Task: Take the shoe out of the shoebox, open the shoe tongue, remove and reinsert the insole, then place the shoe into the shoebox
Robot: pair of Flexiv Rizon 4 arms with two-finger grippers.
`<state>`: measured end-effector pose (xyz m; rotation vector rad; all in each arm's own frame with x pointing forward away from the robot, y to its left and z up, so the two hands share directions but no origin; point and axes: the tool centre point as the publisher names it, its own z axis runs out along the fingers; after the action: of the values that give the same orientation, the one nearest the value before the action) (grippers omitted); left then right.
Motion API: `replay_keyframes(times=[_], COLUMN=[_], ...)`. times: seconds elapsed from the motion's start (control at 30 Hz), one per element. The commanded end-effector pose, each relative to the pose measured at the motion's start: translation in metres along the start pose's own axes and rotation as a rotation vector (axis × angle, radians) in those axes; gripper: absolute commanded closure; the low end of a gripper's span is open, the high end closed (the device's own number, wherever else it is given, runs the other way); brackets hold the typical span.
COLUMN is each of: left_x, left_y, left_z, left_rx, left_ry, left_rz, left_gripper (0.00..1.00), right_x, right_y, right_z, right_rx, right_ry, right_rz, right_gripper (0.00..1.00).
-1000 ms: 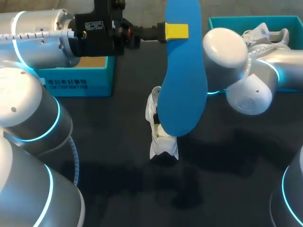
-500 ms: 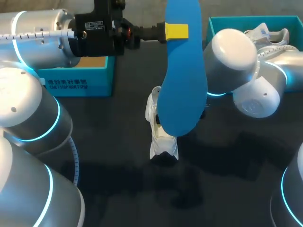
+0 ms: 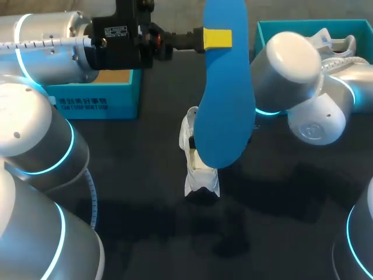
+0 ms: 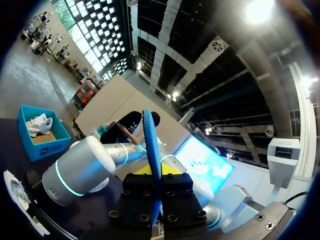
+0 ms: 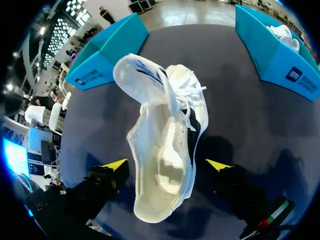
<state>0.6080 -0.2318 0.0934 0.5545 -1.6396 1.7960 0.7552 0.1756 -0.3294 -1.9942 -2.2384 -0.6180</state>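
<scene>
The left gripper (image 3: 217, 38) is clenched on the blue insole (image 3: 224, 105), holding it above the desk (image 3: 128, 175) — lifted clear, I'd say, so the shoe below is open for reinsertion. The white shoe (image 5: 167, 160) lies on the desk, tongue pulled up, near the shoebox (image 3: 93, 99). The right gripper (image 5: 166, 166) is released, astride the heel — probably to steady it.
</scene>
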Motion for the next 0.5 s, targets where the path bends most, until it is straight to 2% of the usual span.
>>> replay_keyframes(times=[0.03,0.5], left_x=[0.000,0.000], left_y=[0.001,0.001], left_z=[0.001,0.001], left_rx=[0.001,0.001], left_ry=[-0.002,-0.002], left_rz=[0.000,0.000], left_gripper=[1.00,1.00], right_x=[-0.013,-0.001], right_y=[0.004,0.020], right_z=[-0.022,-0.071], right_rx=[0.002,0.000], right_ry=[0.088,0.278], right_rz=[0.000,-0.041], right_gripper=[0.00,0.00])
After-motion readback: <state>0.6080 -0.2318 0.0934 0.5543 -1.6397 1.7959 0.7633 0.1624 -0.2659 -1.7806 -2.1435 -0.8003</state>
